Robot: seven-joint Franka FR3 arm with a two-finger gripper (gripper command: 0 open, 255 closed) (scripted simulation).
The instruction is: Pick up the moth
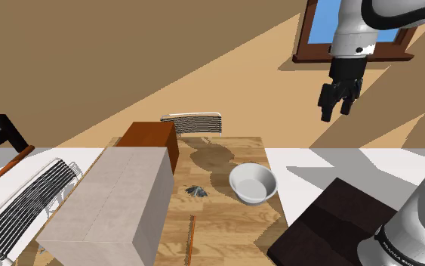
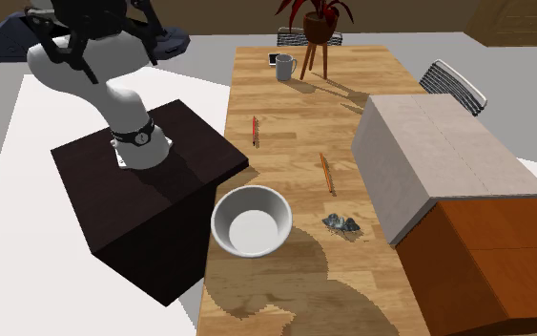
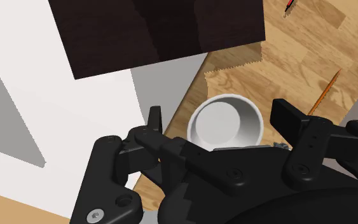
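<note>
V. bright, hard jagged shadows on table (image 2: 295,100)

I read the shoulder view as a clock face centred on the small grey moth (image 1: 196,190). The tall box (image 1: 112,200), grey at one end and brown at the other, walls off 9 to 11 o'clock close beside it. The round white bowl (image 1: 252,181) stands near at 3 o'clock. At 6 o'clock a thin orange pencil (image 1: 191,238) lies flat. Toward 12 o'clock the wooden tabletop (image 1: 226,227) is bare. My gripper (image 1: 337,110), fingers apart, hangs high at 2 o'clock in open air above the bowl.
</note>
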